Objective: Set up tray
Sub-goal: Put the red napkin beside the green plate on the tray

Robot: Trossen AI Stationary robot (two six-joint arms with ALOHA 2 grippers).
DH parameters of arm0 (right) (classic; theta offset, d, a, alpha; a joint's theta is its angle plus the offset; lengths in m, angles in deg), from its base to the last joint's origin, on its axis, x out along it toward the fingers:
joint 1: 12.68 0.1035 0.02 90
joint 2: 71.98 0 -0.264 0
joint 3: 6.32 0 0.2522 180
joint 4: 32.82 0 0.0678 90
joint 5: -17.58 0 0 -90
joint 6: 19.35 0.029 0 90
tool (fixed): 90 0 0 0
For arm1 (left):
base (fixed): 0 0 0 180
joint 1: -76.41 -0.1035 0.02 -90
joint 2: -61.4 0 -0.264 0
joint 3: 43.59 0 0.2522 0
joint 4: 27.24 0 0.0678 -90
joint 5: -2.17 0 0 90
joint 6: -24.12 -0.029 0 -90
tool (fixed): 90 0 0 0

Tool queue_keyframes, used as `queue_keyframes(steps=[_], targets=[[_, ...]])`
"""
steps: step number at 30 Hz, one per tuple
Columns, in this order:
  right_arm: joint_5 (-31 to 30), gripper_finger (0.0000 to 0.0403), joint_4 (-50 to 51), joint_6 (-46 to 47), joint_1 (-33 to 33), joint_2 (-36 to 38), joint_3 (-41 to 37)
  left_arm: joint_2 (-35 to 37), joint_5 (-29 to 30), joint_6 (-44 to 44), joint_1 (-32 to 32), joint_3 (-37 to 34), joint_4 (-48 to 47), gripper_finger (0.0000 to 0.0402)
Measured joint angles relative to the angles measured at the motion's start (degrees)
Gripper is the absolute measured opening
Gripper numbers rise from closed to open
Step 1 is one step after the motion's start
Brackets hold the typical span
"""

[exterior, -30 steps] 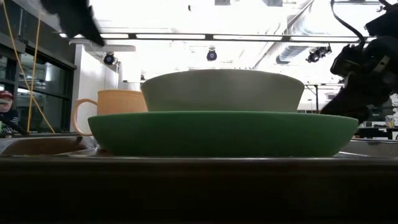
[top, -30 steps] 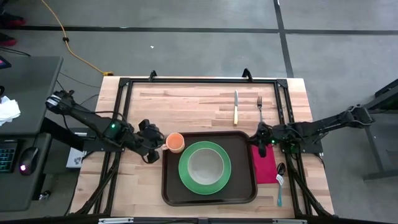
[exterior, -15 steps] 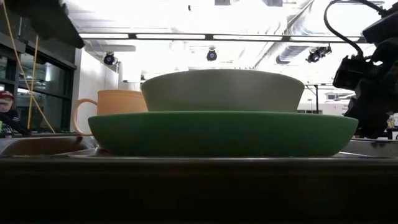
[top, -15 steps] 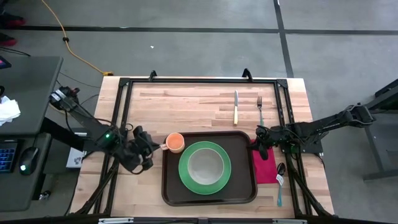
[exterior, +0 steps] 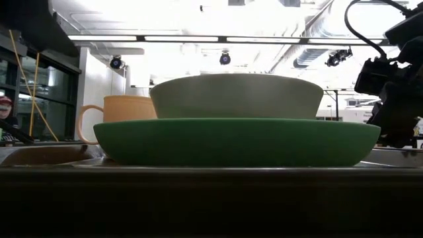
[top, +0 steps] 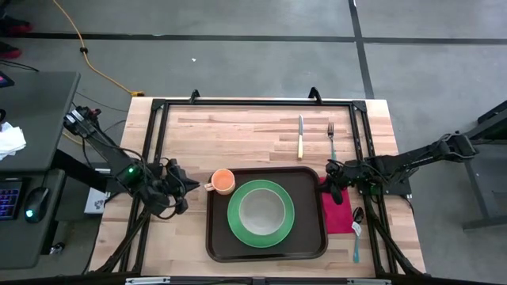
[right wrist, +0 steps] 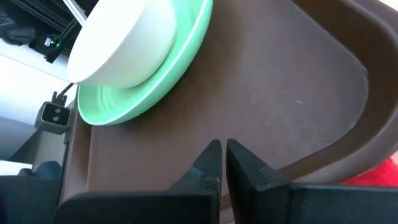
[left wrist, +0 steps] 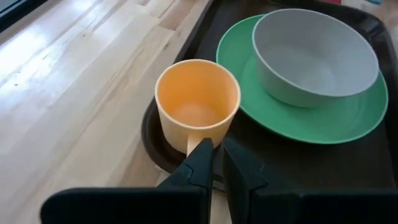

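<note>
Progress looks roughly halfway. The tray [top: 266, 247] lies flat on the worktop [top: 238, 131] near its front edge, between the two arms. On it sits a green plate [top: 261, 214] with a pale bowl [top: 262, 210] in its middle, and an orange cup [top: 223, 181] stands at the tray's far left corner, upright, its handle pointing out toward the left arm. That much I judge done.

Several pieces are off the tray. A knife [top: 300, 137] and a fork [top: 330, 136] lie side by side on the bare wood beyond the tray's far right corner. A red napkin [top: 336, 210] lies just beside the tray's right rim, and a spoon [top: 356, 233] rests at the napkin's outer edge. If the setting is meant to include them, the cutlery and napkin remain to be placed.

The left claw [left wrist: 216, 163] sits just off the tray's left side, its fingers nearly together and empty; in the left wrist view the cup's handle lies beyond the left finger, not between them. The right claw [right wrist: 219, 160] hangs low over the tray's right edge with its fingers pressed together, holding nothing.

Compared with a second ago, the left arm has drawn back from the cup, moving outward toward the worktop's left edge, and the cup stays where it was. The right arm has shifted a little, while the plate, bowl and cutlery show no change.
</note>
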Motion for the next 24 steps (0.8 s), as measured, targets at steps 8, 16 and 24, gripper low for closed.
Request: queue_keyframes(steps=[8,16,24], targets=[[-3.61,0.0000,10.52,-3.31,-0.01,0.01,7.00,5.54,0.23,-5.71,0.00,-6.56,7.35,0.0062],[-10.90,0.0000,32.18,-4.83,-0.01,-0.07,17.95,10.53,0.27,-9.03,-0.02,-11.14,11.01,0.0062],[-13.17,0.0000,43.75,-0.25,-0.01,-0.04,23.31,16.32,-2.39,-16.55,-4.53,-15.88,16.37,0.0062]])
